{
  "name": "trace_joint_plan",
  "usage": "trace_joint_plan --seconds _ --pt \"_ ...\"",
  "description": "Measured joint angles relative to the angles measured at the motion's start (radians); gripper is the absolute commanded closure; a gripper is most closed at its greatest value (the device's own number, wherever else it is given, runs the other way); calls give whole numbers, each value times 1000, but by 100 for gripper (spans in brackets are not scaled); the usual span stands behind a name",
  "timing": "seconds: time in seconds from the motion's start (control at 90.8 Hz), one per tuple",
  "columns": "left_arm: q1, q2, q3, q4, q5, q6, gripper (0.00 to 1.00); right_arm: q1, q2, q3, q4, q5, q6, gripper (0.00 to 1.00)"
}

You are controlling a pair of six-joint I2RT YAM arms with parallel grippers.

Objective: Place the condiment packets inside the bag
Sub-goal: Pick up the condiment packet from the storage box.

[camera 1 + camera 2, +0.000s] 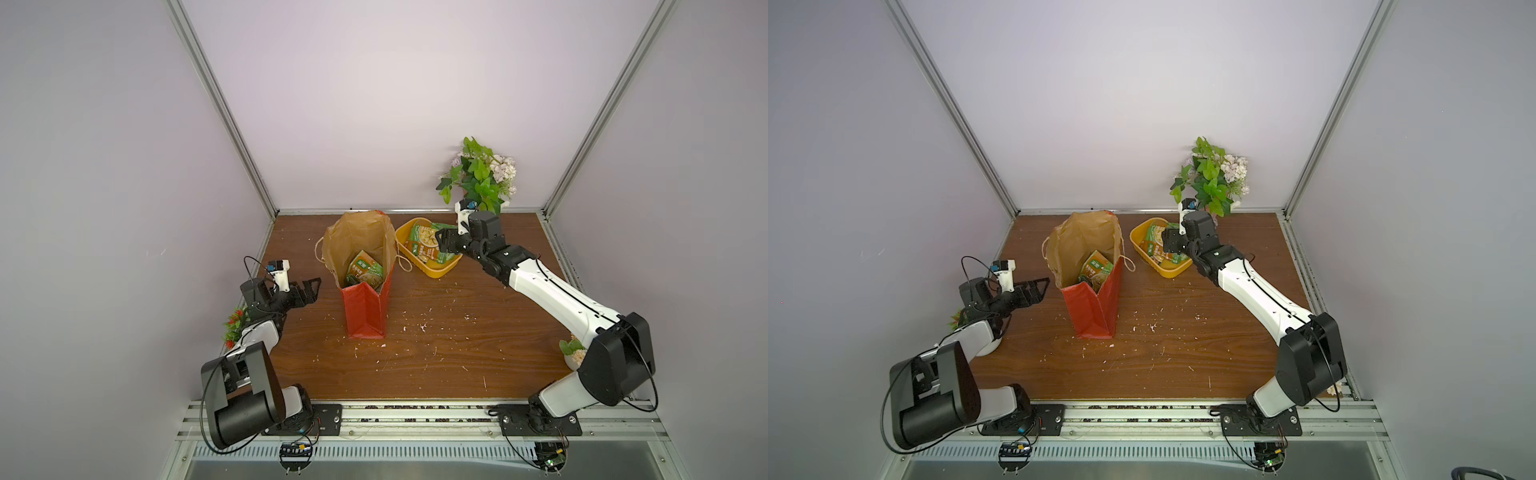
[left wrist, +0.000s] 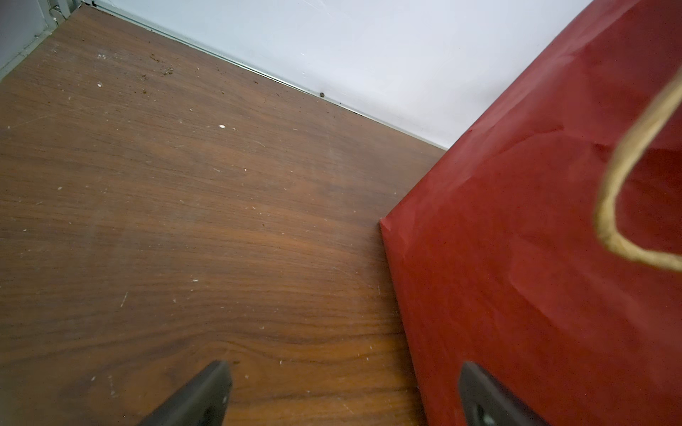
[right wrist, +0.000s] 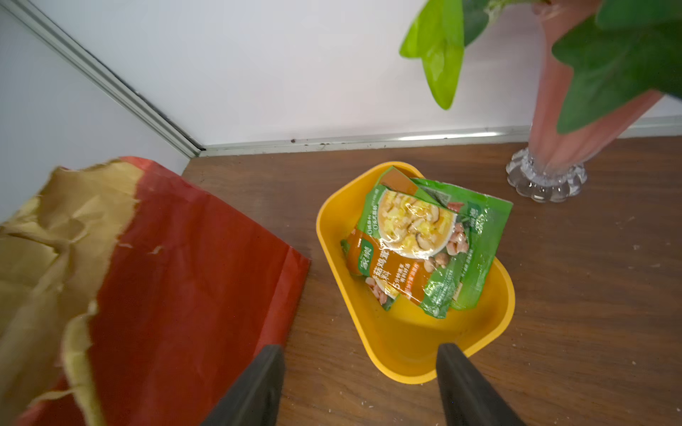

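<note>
Our right hand (image 1: 444,243) hangs over the yellow tray (image 3: 406,332), which sits near the back edge of the bench (image 1: 457,353), right of centre. Its fingers stand apart with nothing between them. Two condiment packets (image 3: 413,239) lie overlapped in the tray, a little beyond the fingertips and below them, toward the back edge. The upper packet's long axis seems to run roughly from the back edge toward the front, close to the line of our reach, so the gap between the fingers spans its short side. We judge that this suits a pinch on its near end.

The bag (image 1: 365,307) stands upright just left of the tray, mouth open, with one packet (image 1: 365,270) already inside. From the tray the carry goes leftward and over the bag's rim, a short way.

Our left hand (image 1: 309,291) is spread wide and holds nothing. It sits beside the bag's left wall toward the left edge, and we cannot tell whether it touches. The bag stands between it and the tray, so the right arm is plainly the nearer one for the next pick.
</note>
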Motion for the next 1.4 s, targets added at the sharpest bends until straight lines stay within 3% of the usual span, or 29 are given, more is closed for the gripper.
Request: trace_joint_plan --seconds 0.55,0.859,1.057,1.398 --pt "0 0 0 0 0 3 1 -160 291 -56 220 -19 -33 33" --pt "0 5 0 0 -1 3 1 -194 451 76 271 -29 -61 38" --pt "0 12 0 0 -2 4 1 -197 496 158 290 -50 -70 48" --pt "0 14 0 0 -3 4 1 -202 538 215 294 -84 -70 74"
